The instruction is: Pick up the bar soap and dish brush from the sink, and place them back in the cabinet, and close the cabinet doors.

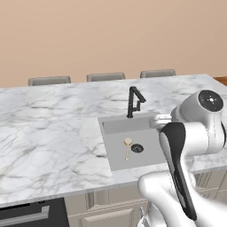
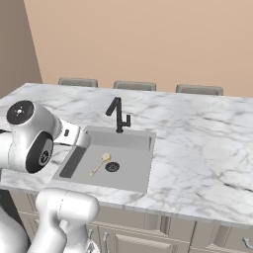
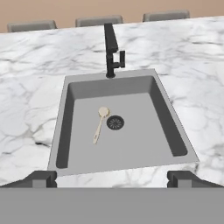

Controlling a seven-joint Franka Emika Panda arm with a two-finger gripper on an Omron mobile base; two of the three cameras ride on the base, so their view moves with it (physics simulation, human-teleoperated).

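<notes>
Dish brush (image 3: 100,124) flat on sink (image 3: 131,148) floor at frame centre, touching left of drain (image 3: 115,122); gripper (image 3: 112,178) jaws wide apart, empty, well above; thin handle likely to slip, roll from pinch.

Open sink (image 3: 131,148) floor around dish brush (image 3: 100,124) — drain (image 3: 115,122) just beside, faucet (image 3: 112,50) at the back rim.

A home kitchen: a marble bench (image 3: 26,109) with a recessed sink (image 3: 168,118), black faucet (image 3: 112,50), chair backs (image 1: 106,76) along its far edge.
</notes>
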